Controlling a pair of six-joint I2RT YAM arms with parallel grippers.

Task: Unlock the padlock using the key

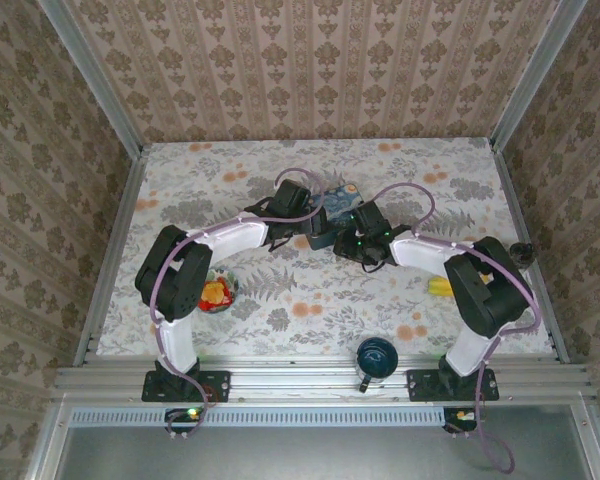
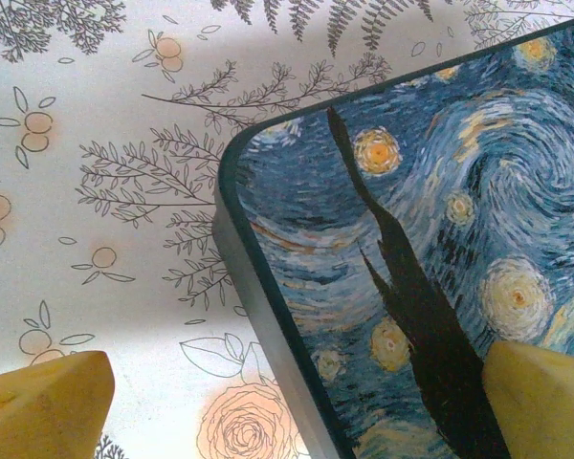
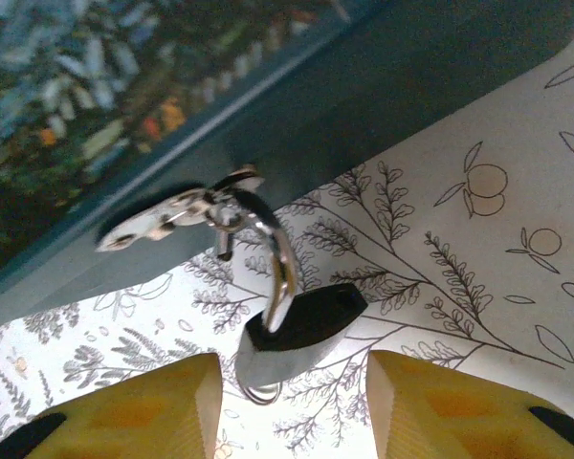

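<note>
On the left, the left gripper (image 2: 297,406) hovers over a corner of the painted tin (image 2: 440,191), its fingers spread wide with nothing pinched. Further right, the padlock (image 3: 301,320) hangs from the hasp (image 3: 172,222) on the tin's front wall, its shackle (image 3: 279,268) pointing up and its dark body slanting crosswise below. The right gripper (image 3: 287,411), also spread and empty, faces it with the padlock just ahead between its fingers. I judge it the nearer arm.
</note>
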